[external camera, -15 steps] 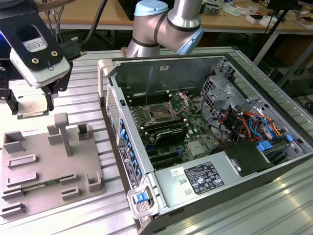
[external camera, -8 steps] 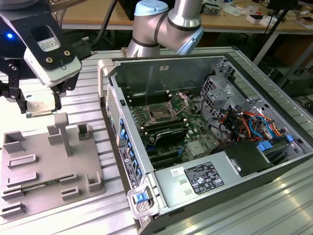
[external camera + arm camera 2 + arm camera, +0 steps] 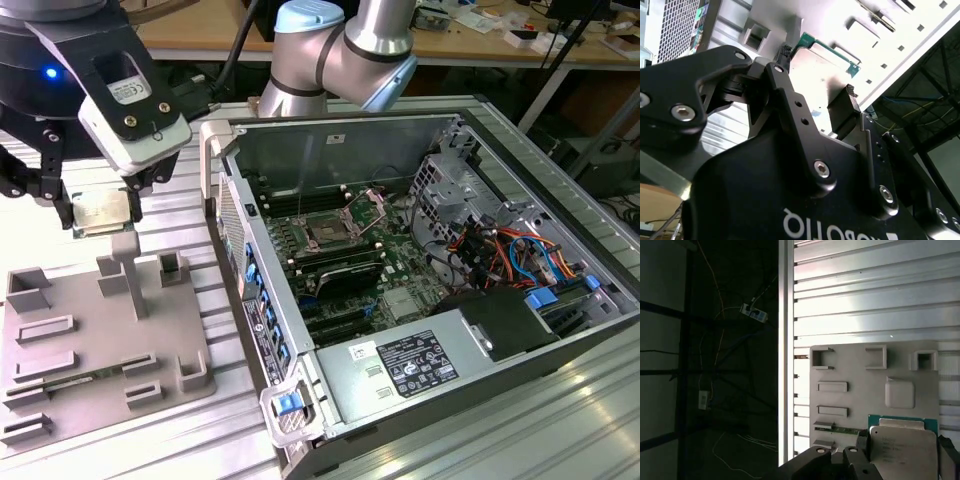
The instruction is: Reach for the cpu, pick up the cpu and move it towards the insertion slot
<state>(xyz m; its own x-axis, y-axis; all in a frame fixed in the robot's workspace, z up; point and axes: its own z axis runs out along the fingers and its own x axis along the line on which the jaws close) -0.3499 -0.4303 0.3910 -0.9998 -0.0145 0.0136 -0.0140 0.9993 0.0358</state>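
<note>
In the exterior view the cpu (image 3: 103, 212), a flat silvery square, hangs above the far end of the grey fixture plate (image 3: 100, 330), at that view's left. My gripper (image 3: 100, 208) is shut on it, one finger on each of two opposite edges. In both wrist views the chip sits between the black fingers: cpu (image 3: 822, 62) with a green rim, gripper (image 3: 817, 75); cpu (image 3: 907, 452), gripper (image 3: 905, 445). The insertion slot (image 3: 328, 232), a dark socket with a brownish centre and its metal clamp raised, lies inside the open computer case, well off to the exterior view's right of the gripper.
The case's side wall (image 3: 225, 200) stands between the gripper and the socket. The fixture plate (image 3: 860, 390) carries several upright blocks and holders. Drive cages and coloured cables (image 3: 490, 245) fill the case's far side. The slatted table's edge (image 3: 785, 355) drops to dark floor.
</note>
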